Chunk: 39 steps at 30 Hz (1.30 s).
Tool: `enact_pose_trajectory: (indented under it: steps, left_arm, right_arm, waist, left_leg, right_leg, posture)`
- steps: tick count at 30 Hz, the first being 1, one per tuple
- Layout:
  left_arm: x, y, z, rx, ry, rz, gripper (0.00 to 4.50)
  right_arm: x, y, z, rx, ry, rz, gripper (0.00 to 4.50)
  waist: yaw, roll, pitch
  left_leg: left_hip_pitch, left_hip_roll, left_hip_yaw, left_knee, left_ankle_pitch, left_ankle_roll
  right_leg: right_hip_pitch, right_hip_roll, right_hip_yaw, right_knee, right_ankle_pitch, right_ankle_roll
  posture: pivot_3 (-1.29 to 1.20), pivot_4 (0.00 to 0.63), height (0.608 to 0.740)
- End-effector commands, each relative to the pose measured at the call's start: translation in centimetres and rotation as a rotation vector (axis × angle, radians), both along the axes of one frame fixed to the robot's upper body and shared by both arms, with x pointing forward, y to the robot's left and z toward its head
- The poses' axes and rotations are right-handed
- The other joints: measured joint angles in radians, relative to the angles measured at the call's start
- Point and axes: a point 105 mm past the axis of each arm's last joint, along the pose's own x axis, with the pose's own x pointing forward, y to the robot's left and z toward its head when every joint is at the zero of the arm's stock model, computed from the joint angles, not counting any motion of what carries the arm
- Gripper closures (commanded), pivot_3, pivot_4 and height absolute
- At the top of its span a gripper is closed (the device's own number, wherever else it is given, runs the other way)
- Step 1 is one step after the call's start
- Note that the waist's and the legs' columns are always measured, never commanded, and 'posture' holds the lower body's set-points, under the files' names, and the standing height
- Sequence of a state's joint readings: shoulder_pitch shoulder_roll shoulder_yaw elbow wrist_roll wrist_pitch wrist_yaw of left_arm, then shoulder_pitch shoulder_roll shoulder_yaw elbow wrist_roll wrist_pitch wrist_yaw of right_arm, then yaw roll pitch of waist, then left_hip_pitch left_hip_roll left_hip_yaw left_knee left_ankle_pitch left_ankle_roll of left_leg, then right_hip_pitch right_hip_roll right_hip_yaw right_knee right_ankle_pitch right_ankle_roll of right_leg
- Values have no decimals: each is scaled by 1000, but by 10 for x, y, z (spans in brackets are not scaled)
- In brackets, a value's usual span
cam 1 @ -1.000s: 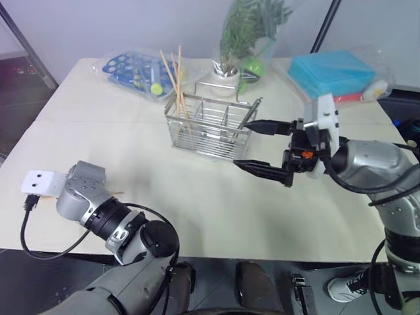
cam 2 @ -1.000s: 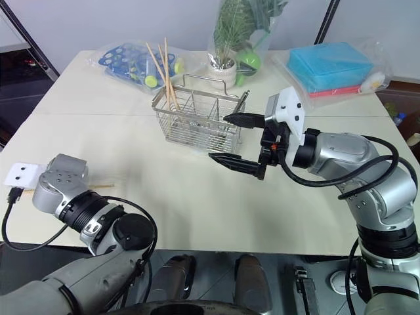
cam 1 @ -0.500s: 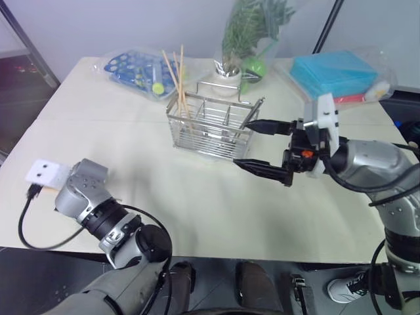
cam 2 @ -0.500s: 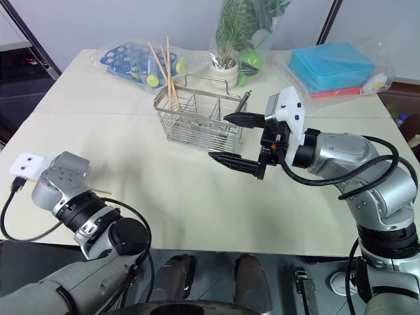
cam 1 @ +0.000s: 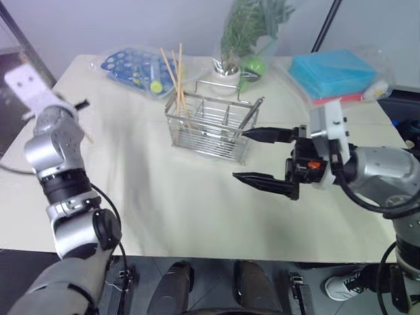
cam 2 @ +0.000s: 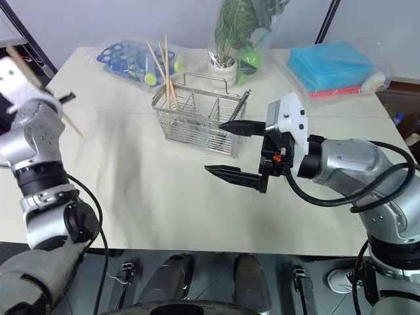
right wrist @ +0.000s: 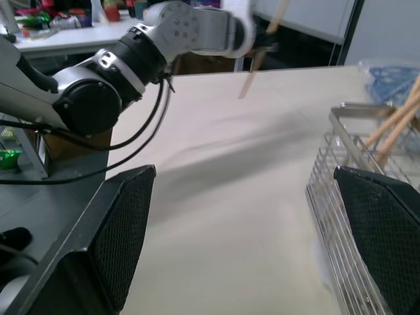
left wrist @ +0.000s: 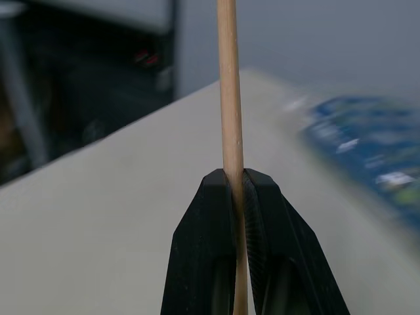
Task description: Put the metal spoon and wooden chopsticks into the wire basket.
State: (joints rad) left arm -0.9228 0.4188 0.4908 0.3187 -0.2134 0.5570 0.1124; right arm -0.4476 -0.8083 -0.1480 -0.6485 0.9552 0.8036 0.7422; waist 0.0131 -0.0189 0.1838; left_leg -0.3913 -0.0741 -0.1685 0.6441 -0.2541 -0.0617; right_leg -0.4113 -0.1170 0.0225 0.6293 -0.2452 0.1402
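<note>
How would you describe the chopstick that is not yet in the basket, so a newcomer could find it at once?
Start at the wire basket in the middle of the pale table, where several wooden chopsticks stand. Look to the table's left edge, where the left claw is raised. The single chopstick is pinched there, in the air, apart from the others.

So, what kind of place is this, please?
Probably a lab or test room staged as a kitchen task: a plain table holds a wire basket with chopsticks, bagged props, and a cluttered workbench stands behind.
</note>
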Motion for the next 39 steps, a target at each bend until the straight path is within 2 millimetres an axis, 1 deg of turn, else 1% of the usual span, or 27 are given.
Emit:
enact_pose_trajectory:
  steps: [1, 3, 6, 8, 10, 11, 13, 17, 21, 23, 26, 31, 36, 39]
  left_arm:
    - [4, -54, 69, 63, -312, -362, 4443]
    - [-3, -77, 97, 52, -458, -543, 4443]
    - [-21, -102, 125, 60, -636, -771, 4443]
    - [-34, -117, 137, 49, -729, -910, 4443]
    - [-42, -128, 141, 27, -793, -1030, 4443]
    - [-44, -131, 141, 14, -805, -1066, 4443]
    - [-43, -135, 139, -9, -812, -1108, 4443]
    - [-40, -155, 125, -93, -777, -1269, 4443]
    - [-35, -169, 110, -86, -726, -1309, 4443]
    - [-31, -174, 101, -67, -700, -1302, 4443]
    - [-25, -184, 83, 22, -637, -1277, 4443]
    - [-22, -189, 65, 153, -592, -1225, 4443]
    - [-19, -190, 46, 194, -562, -1179, 4443]
    - [-18, -191, 39, 192, -551, -1168, 4443]
  right_arm:
    - [-1, -3, 11, 16, -70, -41, 0]
    - [2, -5, 11, 26, -77, -71, 0]
    - [8, -9, 11, 51, -97, -131, 0]
    - [10, -11, 11, 69, -108, -166, 0]
    - [12, -13, 10, 78, -114, -188, 0]
    - [12, -13, 9, 82, -116, -195, 0]
    - [12, -13, 8, 88, -118, -203, 0]
    - [16, -15, 7, 110, -135, -243, 0]
    - [21, -19, 7, 130, -156, -287, 0]
    - [24, -20, 7, 141, -161, -303, 0]
    - [26, -20, 4, 156, -159, -318, 0]
    - [28, -18, 3, 173, -159, -332, 0]
    - [29, -15, 3, 185, -155, -331, 0]
    - [29, -15, 2, 186, -154, -327, 0]
  waist:
    - [1, -1, 0]
    - [-1, -1, 1]
    - [-11, -1, 1]
    - [-26, -1, 1]
    - [-32, -1, 1]
    - [-33, -1, 1]
    - [-33, -1, 1]
    - [-29, -1, 1]
    - [-27, -1, 1]
    - [-26, -1, 1]
    - [-30, -1, 1]
    - [-28, -1, 1]
    - [-26, -1, 1]
    - [-26, -1, 1]
  left_leg:
    - [0, 0, 0, 0, 0, 0]
    - [-1, 0, 0, 0, 0, 0]
    - [-1, 0, 0, 0, 0, 1]
    - [-1, 0, 0, -1, 0, 1]
    - [0, 0, 0, 0, -1, 2]
    - [0, 0, 0, 0, -1, 2]
    - [0, 1, 0, 0, -1, 2]
    - [0, 1, 0, 1, -1, 2]
    - [0, 0, 0, 1, -1, 3]
    - [0, 0, 0, 1, -1, 3]
    - [1, 0, 0, 1, -1, 3]
    - [0, 0, 0, 1, -1, 3]
    - [0, 0, 0, 1, -1, 3]
    - [0, 0, 0, 1, -1, 3]
  right_leg:
    - [0, 0, 0, 0, 0, 0]
    - [0, 0, 0, -1, 0, 0]
    - [-1, -1, 0, -1, 0, 0]
    - [-1, -1, 0, -1, 0, 0]
    - [-1, 0, 0, 0, 0, 0]
    - [-1, 0, 0, 1, 0, 0]
    - [-1, 0, 0, 1, 0, 0]
    - [0, 0, 0, 1, 0, 0]
    - [0, 0, 0, 1, 0, 0]
    - [0, 0, 0, 1, 0, 0]
    - [0, 0, 0, 1, 0, 0]
    - [-1, 0, 0, 1, 0, 0]
    - [0, 0, 0, 1, 0, 0]
    - [0, 0, 0, 1, 0, 0]
  posture:
    - [0, 150, 740]
    - [0, 150, 740]
    - [0, 150, 740]
    - [0, 150, 740]
    - [0, 150, 740]
    - [0, 150, 740]
    - [0, 150, 740]
    - [0, 150, 740]
    - [0, 150, 740]
    - [0, 150, 740]
    - [0, 150, 740]
    - [0, 150, 740]
    - [0, 150, 740]
    - [0, 150, 740]
